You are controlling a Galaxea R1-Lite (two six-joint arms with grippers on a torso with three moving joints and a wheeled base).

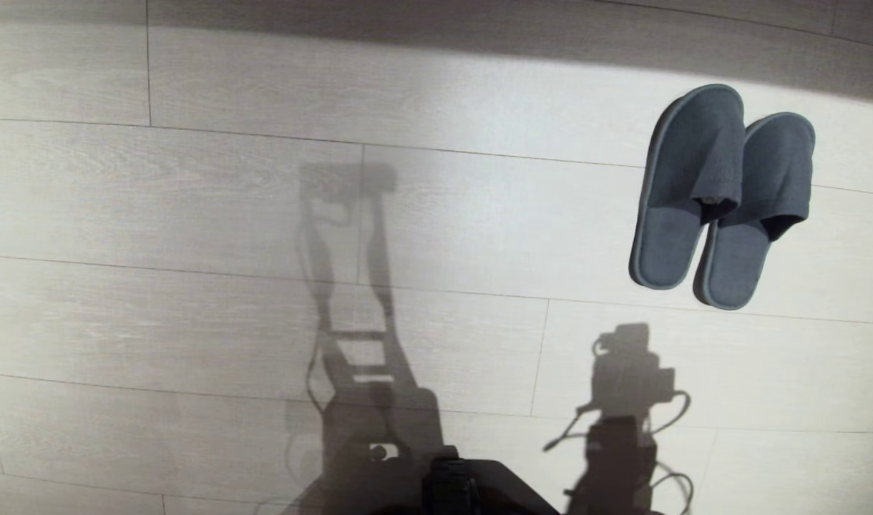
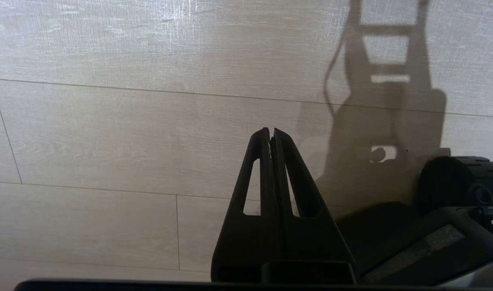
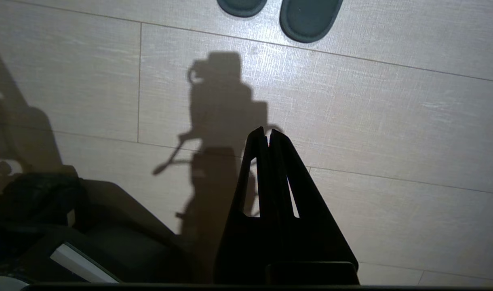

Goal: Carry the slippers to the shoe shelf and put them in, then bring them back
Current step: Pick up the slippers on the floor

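The slippers (image 1: 723,197) lie side by side on the pale wood-plank floor (image 1: 193,214), touching along their inner edges, off to the robot's right and ahead of it (heels towards the robot). The right hand (image 3: 266,131) hangs over bare floor, fingers pressed together and empty, well short of the slipper heels. The left hand (image 2: 270,131) is likewise pressed together, holding nothing.

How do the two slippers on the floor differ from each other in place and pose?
In the head view, the left slipper lies farther from the robot than the right slipper, whose heel end comes closer. The left slipper's strap looks more rumpled at its opening. Both are blue-grey, lie flat on the pale floor side by side, toes pointing away.
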